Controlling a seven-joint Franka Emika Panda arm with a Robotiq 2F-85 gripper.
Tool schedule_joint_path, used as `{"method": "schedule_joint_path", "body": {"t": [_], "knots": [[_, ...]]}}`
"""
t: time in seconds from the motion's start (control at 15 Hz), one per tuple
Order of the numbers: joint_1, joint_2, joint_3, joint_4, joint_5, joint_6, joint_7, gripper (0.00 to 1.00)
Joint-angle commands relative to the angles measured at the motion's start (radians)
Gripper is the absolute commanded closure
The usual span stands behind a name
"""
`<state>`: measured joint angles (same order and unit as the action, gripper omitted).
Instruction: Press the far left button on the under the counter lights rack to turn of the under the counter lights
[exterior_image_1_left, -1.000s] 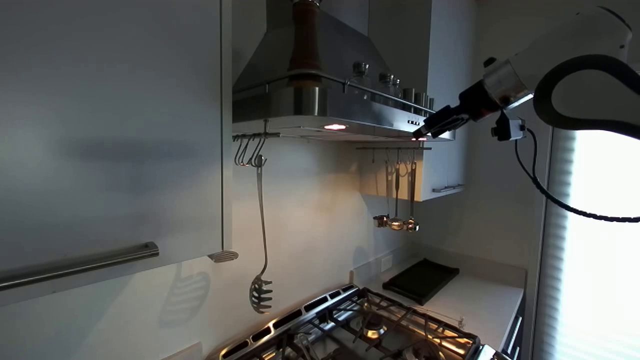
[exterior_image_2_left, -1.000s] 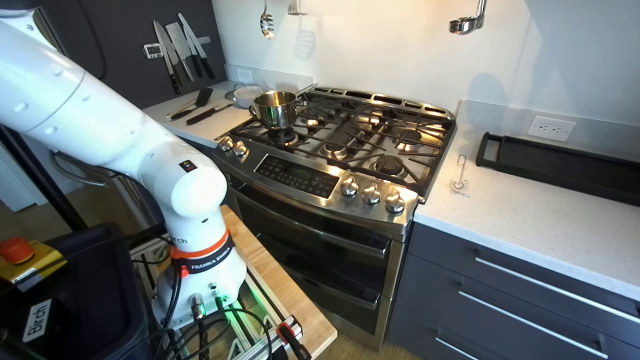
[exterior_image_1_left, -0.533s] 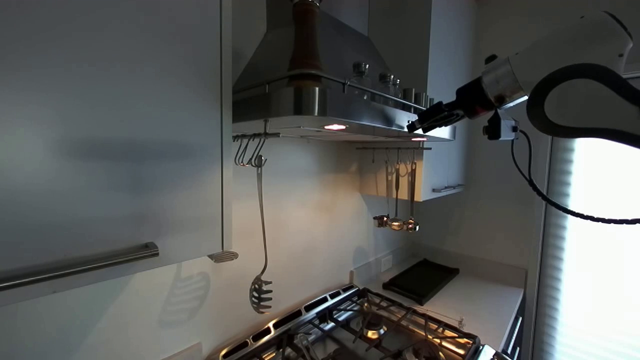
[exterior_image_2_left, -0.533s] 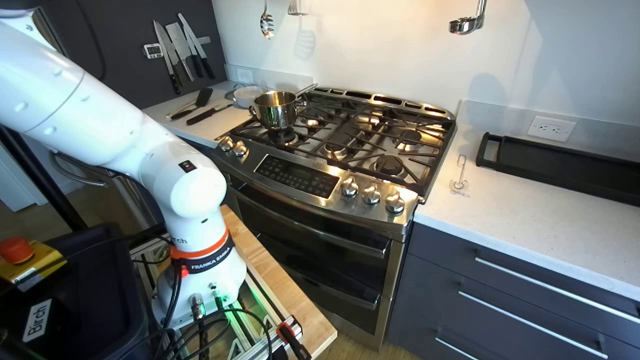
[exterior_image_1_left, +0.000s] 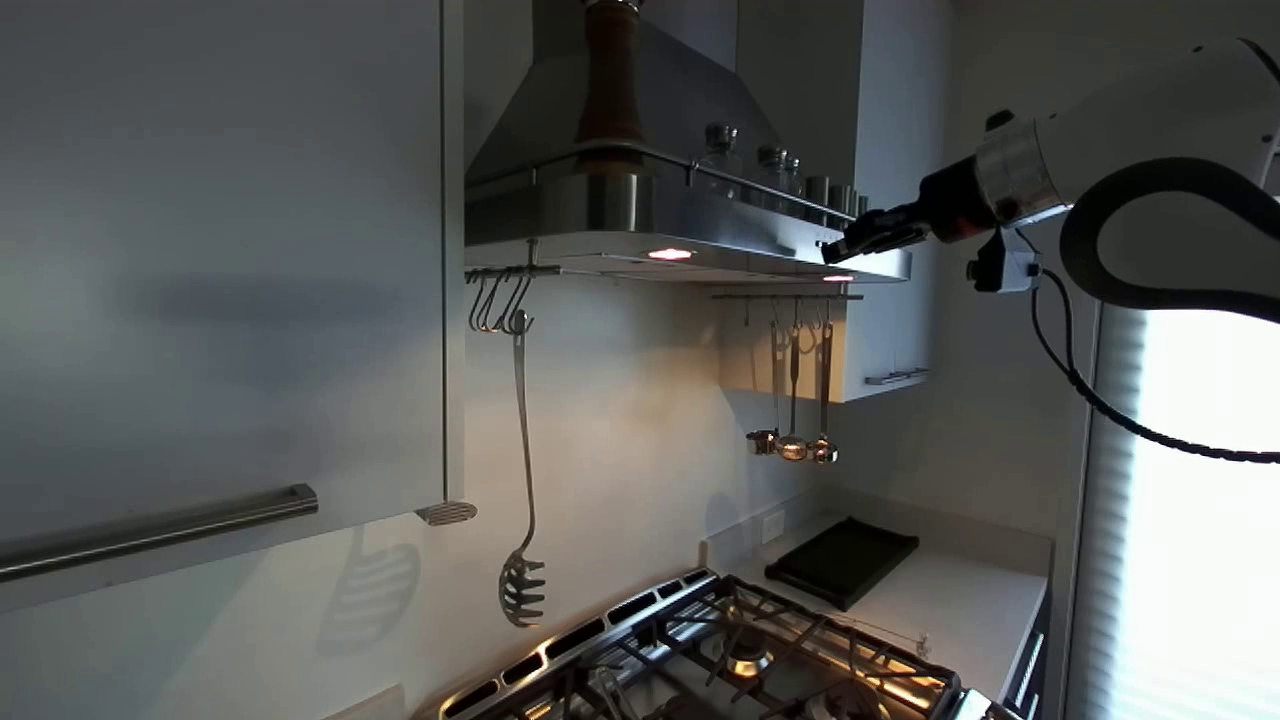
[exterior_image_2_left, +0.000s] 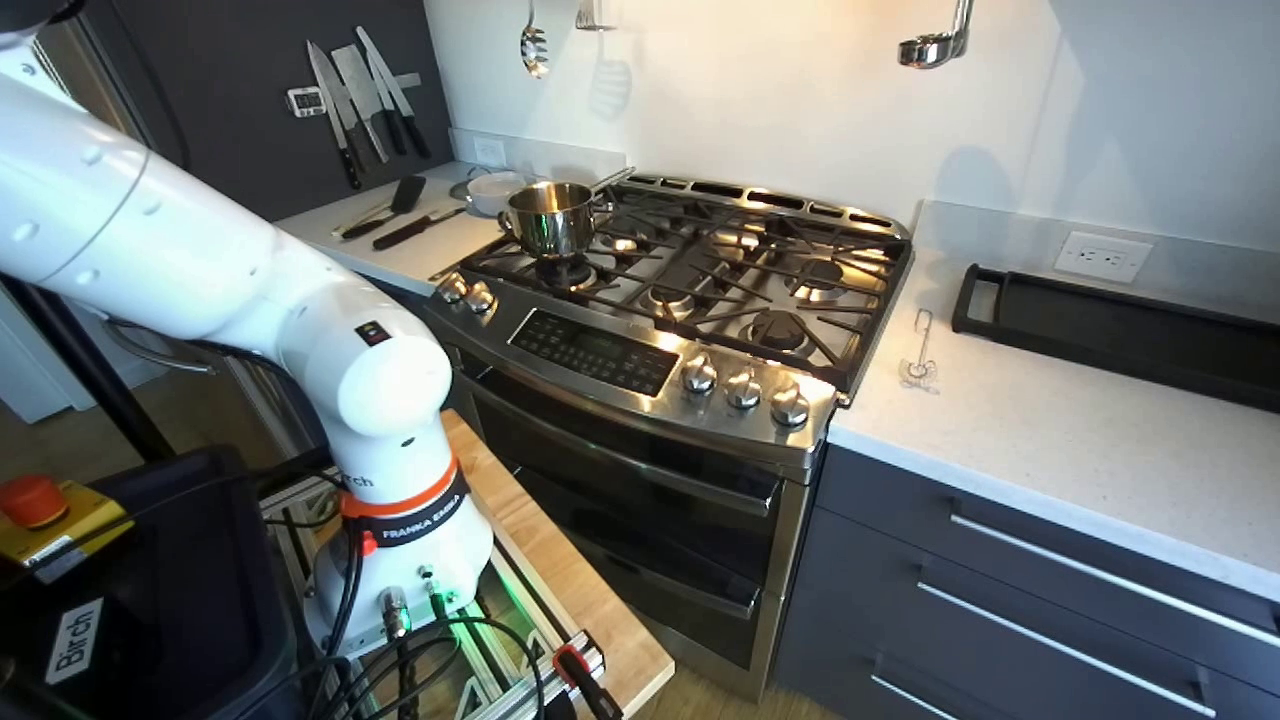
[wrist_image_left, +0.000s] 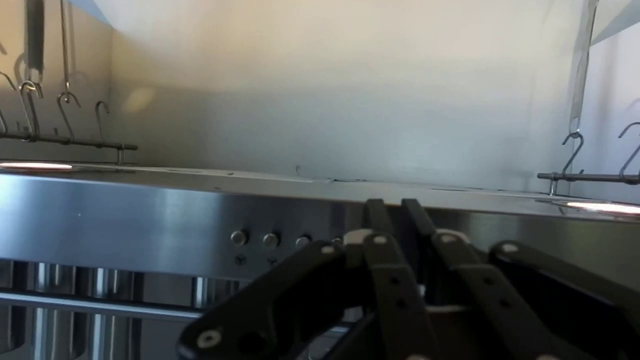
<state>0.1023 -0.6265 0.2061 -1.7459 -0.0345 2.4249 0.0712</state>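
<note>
buttons (wrist_image_left: 271, 240) sit near the tool (wrist_image_left: 393, 205), partly hidden.

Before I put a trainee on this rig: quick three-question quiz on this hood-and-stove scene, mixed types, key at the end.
1. Multiple choice. In the wrist view, how many hood lights glow? (A) none, (B) two, (C) four.
2. True or false: in an exterior view, the metal pot stands on the stove.
3. Short answer. In the wrist view, what partly hides the row of hood buttons?

Key
1. B, two.
2. True.
3. The hand.
</note>
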Motion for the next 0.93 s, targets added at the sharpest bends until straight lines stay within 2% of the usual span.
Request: {"method": "schedule_joint_path", "body": {"t": [0.0, 0.4, 0.87], "knots": [[-0.029, -0.058, 0.016, -0.081, -0.022, 0.065, 0.035, 1.00], [-0.069, -0.077, 0.028, -0.115, -0.042, 0.143, 0.046, 1.00], [-0.099, -0.066, 0.033, -0.121, -0.055, 0.176, 0.053, 1.00]]}}
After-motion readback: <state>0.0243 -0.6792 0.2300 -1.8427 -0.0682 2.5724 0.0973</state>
